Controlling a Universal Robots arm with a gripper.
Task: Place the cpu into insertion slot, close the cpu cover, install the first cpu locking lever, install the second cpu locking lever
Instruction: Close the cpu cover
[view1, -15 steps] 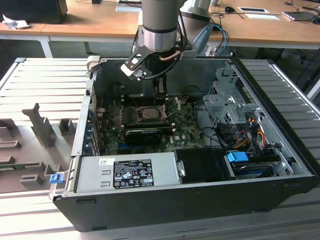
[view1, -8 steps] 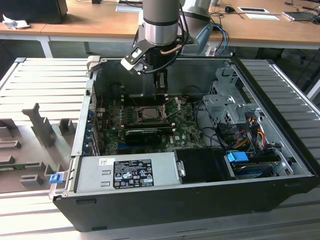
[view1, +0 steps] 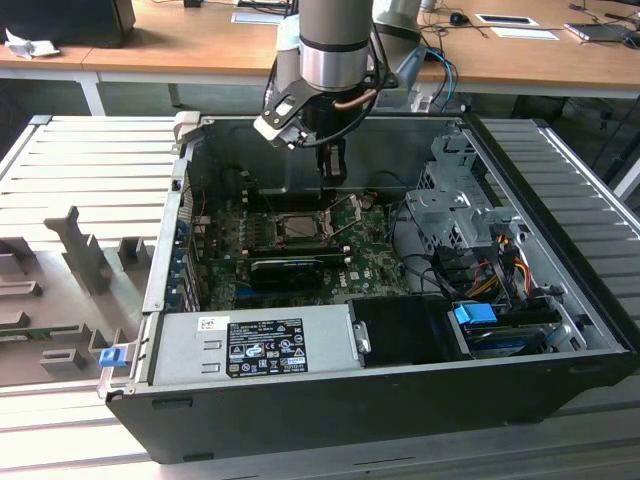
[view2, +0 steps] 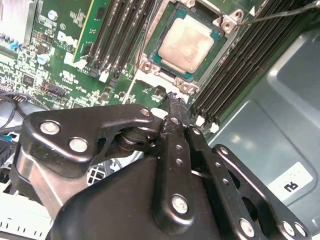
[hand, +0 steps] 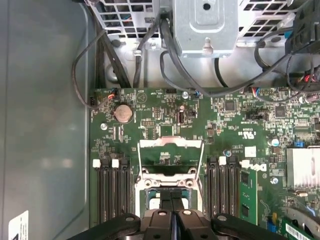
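Gripper (view2: 172, 98) fingers together near seated cpu (view2: 187, 42), cpu cover (hand: 170, 143) raised, computer case (view1: 400, 405) on ribbed grey table (view1: 90, 160), wooden desks (view1: 200, 45) behind.

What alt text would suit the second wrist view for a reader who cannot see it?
A pale square chip sits uncovered in its socket on a green board. The black gripper, shut, looms in the foreground with its tip just beside the socket's edge.

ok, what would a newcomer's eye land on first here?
The pale beige square cpu already sits in the black, silver-rimmed insertion slot on the green board. The black gripper hangs close above it, fingers shut together. The thin silvery cpu cover frame stands open beside the slot.
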